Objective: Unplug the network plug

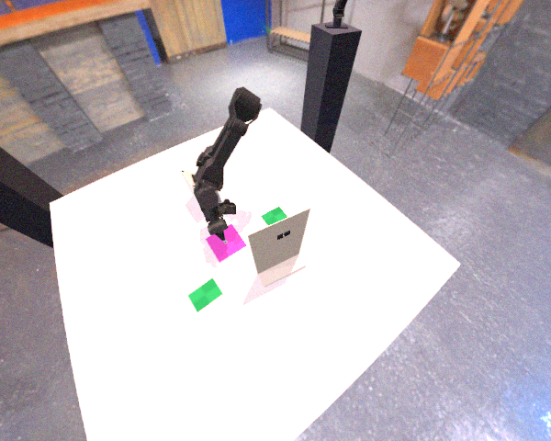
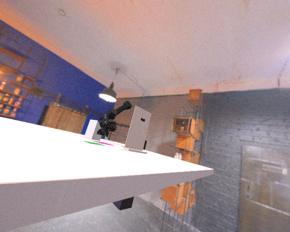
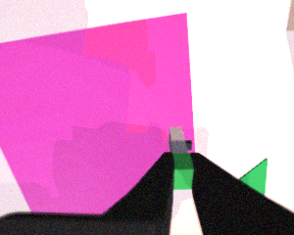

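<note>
The upright grey panel [image 1: 275,249] [image 2: 137,132] stands on the table, with small dark openings near its top. The plug [image 3: 176,139], grey with a green part, is out of the panel. My gripper [image 1: 222,237] [image 2: 105,136] [image 3: 180,161] is shut on it and points down. The magenta square [image 1: 232,246] [image 3: 98,93] lies flat under the gripper. In the wrist view the plug shows over this square, near its right edge. The plug is low over the table; whether it touches cannot be told. The thin tab cannot be made out clearly.
One green patch [image 1: 205,294] lies on the near side of the magenta square, another green patch [image 1: 274,216] on the far side, close to the panel. A white block [image 2: 90,129] stands behind the arm. The panel's thin foot [image 2: 137,151] lies on the table.
</note>
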Controlling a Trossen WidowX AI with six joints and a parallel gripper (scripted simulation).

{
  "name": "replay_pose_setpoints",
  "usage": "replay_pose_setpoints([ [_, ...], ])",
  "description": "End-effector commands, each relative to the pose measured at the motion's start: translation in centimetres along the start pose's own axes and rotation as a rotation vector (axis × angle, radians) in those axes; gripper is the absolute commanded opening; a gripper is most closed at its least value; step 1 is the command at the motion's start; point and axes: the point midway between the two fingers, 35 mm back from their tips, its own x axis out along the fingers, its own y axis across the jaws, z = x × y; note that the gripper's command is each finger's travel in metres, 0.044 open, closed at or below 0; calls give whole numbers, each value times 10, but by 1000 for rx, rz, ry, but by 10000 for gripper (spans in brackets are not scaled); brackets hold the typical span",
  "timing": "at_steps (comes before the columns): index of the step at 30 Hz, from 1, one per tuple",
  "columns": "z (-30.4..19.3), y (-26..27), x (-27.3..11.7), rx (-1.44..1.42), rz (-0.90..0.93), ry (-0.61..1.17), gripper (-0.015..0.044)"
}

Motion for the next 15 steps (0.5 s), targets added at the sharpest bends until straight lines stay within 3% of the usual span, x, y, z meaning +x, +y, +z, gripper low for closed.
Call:
replay_pose_setpoints([
  [1,-1,5,3,12,9,3,0],
  [15,1,12,10,13,8,1,0],
])
